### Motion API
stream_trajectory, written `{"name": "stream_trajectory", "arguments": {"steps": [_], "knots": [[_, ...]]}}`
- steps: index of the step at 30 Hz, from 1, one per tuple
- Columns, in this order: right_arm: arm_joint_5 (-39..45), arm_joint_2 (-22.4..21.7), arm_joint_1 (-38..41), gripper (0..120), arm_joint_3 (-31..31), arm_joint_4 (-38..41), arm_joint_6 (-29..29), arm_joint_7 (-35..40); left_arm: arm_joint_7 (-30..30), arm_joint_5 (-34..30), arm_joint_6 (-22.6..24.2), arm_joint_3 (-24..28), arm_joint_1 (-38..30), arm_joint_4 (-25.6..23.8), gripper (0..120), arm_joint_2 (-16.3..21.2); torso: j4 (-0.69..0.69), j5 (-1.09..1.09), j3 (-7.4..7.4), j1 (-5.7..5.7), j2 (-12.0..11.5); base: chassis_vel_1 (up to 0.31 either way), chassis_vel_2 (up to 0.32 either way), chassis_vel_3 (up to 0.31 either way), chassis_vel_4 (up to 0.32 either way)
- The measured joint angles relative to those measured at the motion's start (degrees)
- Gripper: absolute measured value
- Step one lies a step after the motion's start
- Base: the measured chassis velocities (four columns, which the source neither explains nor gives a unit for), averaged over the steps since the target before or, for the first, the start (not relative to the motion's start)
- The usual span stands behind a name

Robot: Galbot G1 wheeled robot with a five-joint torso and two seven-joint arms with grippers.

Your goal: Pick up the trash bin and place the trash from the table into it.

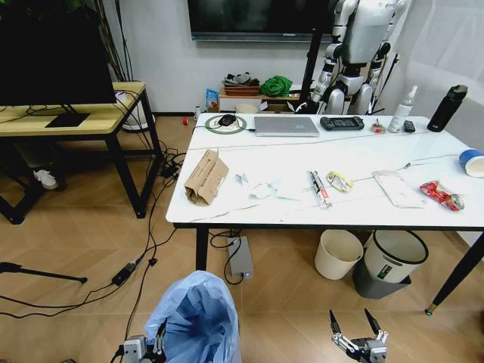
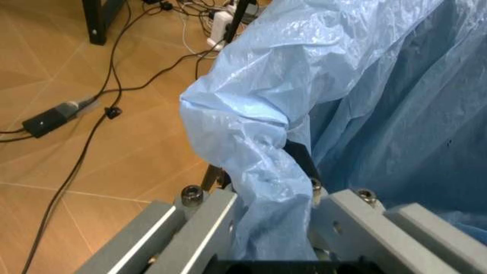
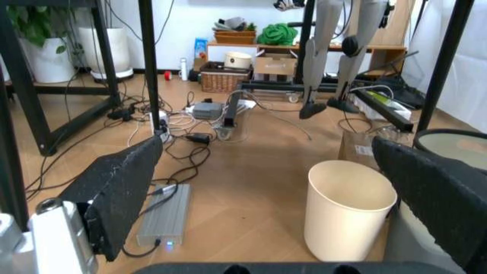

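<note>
Below the worktop's (image 1: 454,162) near edge, the left gripper (image 1: 155,344) was clamped on the trash bin's (image 1: 198,314) blue bag rim. Trash (image 1: 206,176) lay scattered across the worktop, while the right gripper (image 1: 357,327) hung spread open, holding nothing.

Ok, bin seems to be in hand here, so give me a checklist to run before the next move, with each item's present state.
1. Left gripper shut on the bin's bag: ok.
2. Bin upright: ok.
3. Right gripper open, free: ok.
4. Trash within reach: not ok; cardboard, wrappers, pouch, can lie on the table, ahead.
5. Cables on the floor: not ok.
</note>
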Motion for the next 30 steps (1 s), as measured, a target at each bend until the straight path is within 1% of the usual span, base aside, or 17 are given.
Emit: {"name": "stream_trajectory", "arguments": {"steps": [30], "knots": [[0.13,0.0,0.06,100,-0.05,-0.2,-0.02,0.04,-0.04,0.12,0.03,0.25,-0.16,0.29,0,-0.15,0.0,0.0,4.77,3.77,8.56,0.0,0.0,0.0,0.0]]}}
